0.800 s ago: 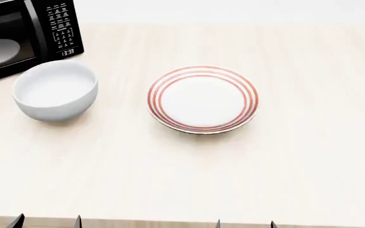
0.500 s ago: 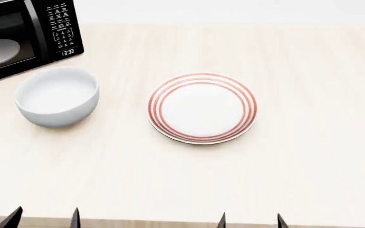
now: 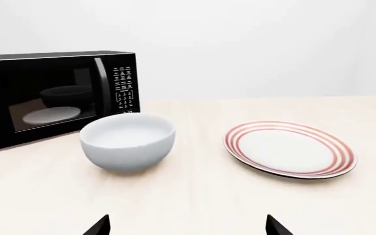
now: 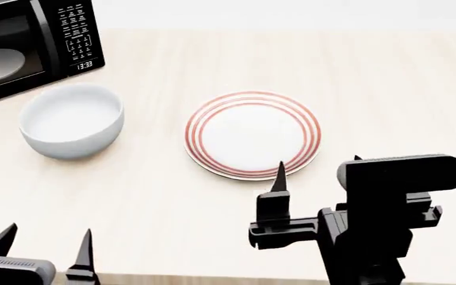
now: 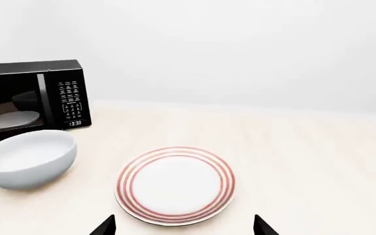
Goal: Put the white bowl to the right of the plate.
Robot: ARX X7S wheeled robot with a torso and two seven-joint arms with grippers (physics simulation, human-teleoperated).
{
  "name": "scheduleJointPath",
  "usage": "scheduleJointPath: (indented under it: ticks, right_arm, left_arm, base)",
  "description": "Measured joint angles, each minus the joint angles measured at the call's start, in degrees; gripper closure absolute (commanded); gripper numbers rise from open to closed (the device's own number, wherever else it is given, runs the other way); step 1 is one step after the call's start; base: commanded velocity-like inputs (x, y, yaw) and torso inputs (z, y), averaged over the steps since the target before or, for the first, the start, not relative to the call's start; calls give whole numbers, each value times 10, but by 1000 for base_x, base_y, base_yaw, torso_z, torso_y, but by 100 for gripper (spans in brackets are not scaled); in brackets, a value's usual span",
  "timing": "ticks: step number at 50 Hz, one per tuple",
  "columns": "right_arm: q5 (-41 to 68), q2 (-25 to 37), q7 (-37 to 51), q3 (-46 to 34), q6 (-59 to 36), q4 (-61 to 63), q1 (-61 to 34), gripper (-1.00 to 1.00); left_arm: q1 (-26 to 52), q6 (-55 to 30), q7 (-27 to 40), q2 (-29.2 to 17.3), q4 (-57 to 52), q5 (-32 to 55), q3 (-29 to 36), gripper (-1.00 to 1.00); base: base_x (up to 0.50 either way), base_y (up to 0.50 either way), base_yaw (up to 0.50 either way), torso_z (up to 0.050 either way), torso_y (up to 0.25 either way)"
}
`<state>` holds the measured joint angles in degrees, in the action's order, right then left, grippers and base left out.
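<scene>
L fingers (image 4: pixel 42 249) apart, white bowl (image 4: pixel 72 120) ahead

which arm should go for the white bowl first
Left, probably. The white bowl sits on the plate's left, by the microwave, and the open left claw is low on that same side. The open right claw hangs near the plate's front edge, farther from the bowl.

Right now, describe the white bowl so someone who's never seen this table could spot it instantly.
Find the black microwave at the table's far left corner. Just in front of it sits the white bowl: deep and plain, unlike the flat red-ringed plate to its right.
</scene>
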<state>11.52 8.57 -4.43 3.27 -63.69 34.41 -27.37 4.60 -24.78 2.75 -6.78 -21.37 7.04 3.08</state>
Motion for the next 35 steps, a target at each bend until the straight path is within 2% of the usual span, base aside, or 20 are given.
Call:
scheduleJointPath:
  ticks: [11,25,35]
  right_arm:
    - [24,19,-21,-2,-67,-29,-92,-100]
    - [52,21,-44,17,-94,-60,-131,-100]
    - [87,18,-72,43,-108,-55,-136,-100]
  left_arm:
    - [3,-3,5,-9,-2,7,1,-100]
    - [5,-5,12,-16,-6,14,4,-100]
    - [3,-6,17,-20,-10,20,6,-100]
  base:
    - [0,0,0,0,0]
    - [7,0,0,0,0]
    - [463,0,0,0,0]
